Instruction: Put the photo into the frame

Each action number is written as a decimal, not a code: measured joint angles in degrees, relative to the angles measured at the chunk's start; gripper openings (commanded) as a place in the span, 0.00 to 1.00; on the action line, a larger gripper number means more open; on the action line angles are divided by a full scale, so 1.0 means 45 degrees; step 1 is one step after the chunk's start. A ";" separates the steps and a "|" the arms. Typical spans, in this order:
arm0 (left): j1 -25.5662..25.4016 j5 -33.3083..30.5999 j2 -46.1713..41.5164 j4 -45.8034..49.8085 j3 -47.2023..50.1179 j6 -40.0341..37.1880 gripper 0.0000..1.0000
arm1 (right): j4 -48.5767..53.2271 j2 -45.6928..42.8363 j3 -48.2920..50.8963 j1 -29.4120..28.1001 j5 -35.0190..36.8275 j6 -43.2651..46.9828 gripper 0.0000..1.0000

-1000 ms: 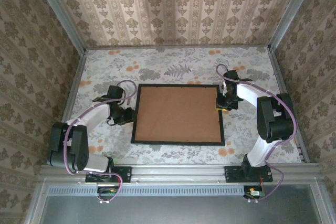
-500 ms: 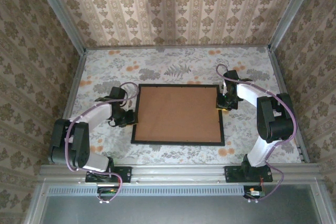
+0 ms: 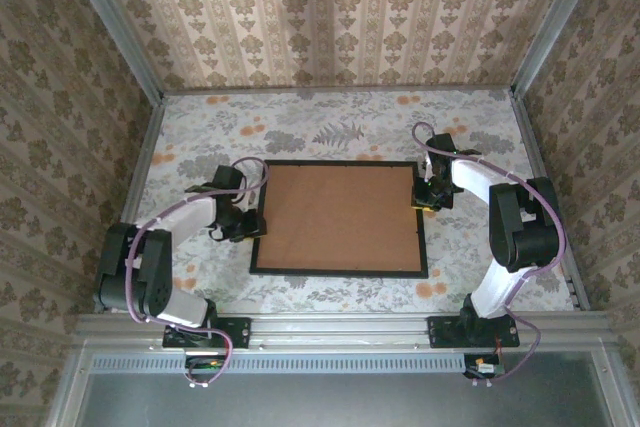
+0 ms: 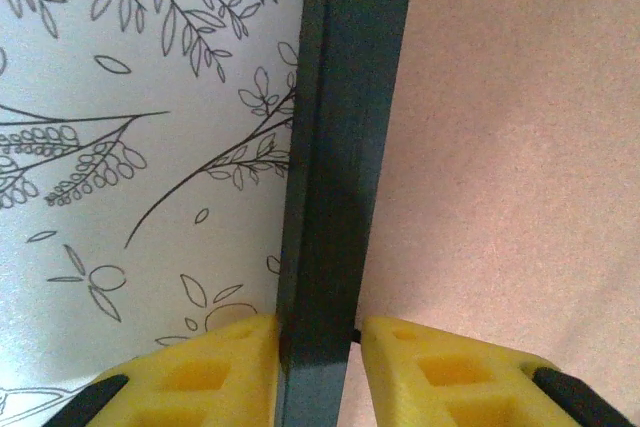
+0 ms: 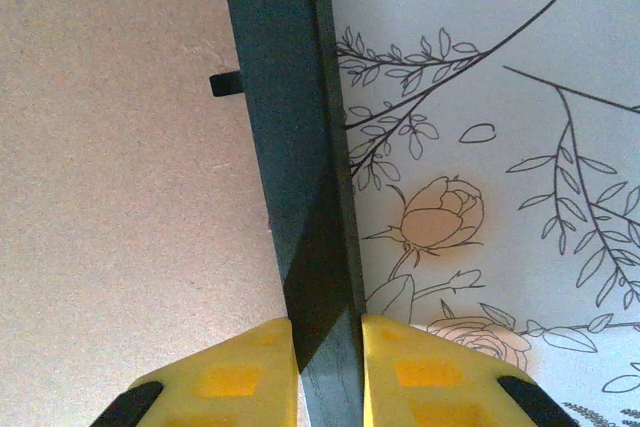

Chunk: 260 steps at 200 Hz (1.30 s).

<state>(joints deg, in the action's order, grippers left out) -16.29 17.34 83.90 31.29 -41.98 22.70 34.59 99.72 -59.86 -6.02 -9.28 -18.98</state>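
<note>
- Desk: patterned and smooth-looking. If one arm pulls before the other, the work could skate or swing across it.
- Frame: lies flat at the middle of the desk, back face up, between the two arms. Its long axis runs left to right, with the short rails on the left and right and one long rail on the near side. The rails are thin, so an uneven lift from the two short rails could rack or twist it.
- Backing board: plain brown, seated inside the frame and covering the opening. It cannot be told whether the photo lies beneath it. If the frame is tipped or raised, the board may drop out or shift.
- Left end effector: yellow fingers sit either side of the left short rail but are not closed onto it. Any hold would be right at the fingertips, so slipping off is the likely fault.
- Right end effector: closed on the right short rail, with a shallow bite and the same risk.
- Retaining tab: a small black tab juts from the right rail over the board. Dragging the fingers along the rail could snag it.
</note>
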 measured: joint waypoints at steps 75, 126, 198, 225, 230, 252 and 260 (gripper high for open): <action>-0.0529 -0.0466 0.0257 -0.0209 -0.0029 0.0005 0.33 | -0.0170 0.0010 0.0000 0.0078 0.0000 0.0005 0.19; -0.0903 -0.1112 0.0359 0.0151 -0.0374 0.0000 0.36 | -0.0170 0.0010 0.0000 0.0078 0.0005 0.0000 0.19; 0.0000 -0.1724 -0.0175 0.0369 -0.1394 -0.0437 0.43 | -0.0170 0.0010 0.0000 0.0078 0.0010 0.0005 0.19; 0.0461 -0.1627 -0.0015 -0.0335 -0.1870 -0.0442 0.43 | -0.0170 0.0010 0.0000 0.0078 0.0010 0.0005 0.19; 0.0515 -0.1588 0.0126 -0.0471 -0.1967 -0.0442 0.42 | -0.0170 0.0010 0.0000 0.0078 0.0005 0.0005 0.19; 0.0665 -0.1389 0.1088 -0.1078 -0.2526 -0.0442 0.41 | -0.0170 0.0010 0.0000 0.0078 0.0005 0.0005 0.19; 0.0704 -0.1282 0.1535 -0.1248 -0.2769 -0.0471 0.41 | -0.0170 0.0010 0.0000 0.0078 0.0010 0.0005 0.19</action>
<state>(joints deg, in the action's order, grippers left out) -13.13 11.57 90.80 25.67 -54.43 20.58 33.82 99.77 -59.86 -5.67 -9.23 -18.96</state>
